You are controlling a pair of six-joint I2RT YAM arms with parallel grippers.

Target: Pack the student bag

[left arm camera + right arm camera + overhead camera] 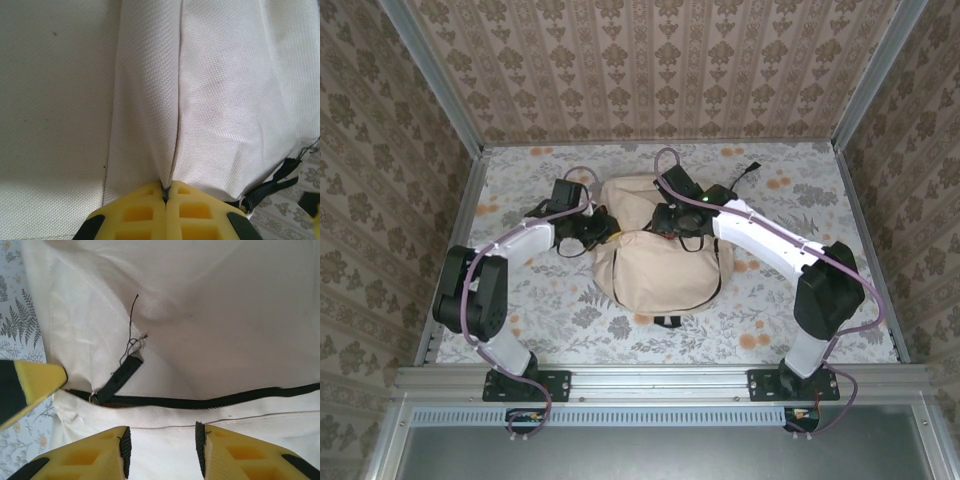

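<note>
Starting on the left: the left gripper (165,192) is pinching a fold of the beige cloth on the student bag (655,262). Its yellow fingers (137,212) are pressing together, with the seam running right up between them. From above, that claw (590,228) is sitting at the bag's left flank, so I'm guessing it's acting as the anchor hand.

In the middle, the bag is lying flat on the floral table (800,300), roughly centred between the two arms. It's looking fairly plump, and a black strap (748,170) is trailing off its far right side.

Over on the right, the right gripper (162,442) is hovering over the top of the bag with its jaws standing partly apart and gripping nothing. Plain cloth is showing in the gap. Just ahead of it, the black zipper line (225,400) is running across, and it's looking closed along the stretch I can see. The pull tab (122,375) is lying off to the left with a loose thread curling from it.

As for progress, I'm reading this as late in the job, at the zipping stage. I honestly can't tell what's inside or whether the zip is shut all the way round. My guess is that what's left is confirming the closure and letting go.
</note>
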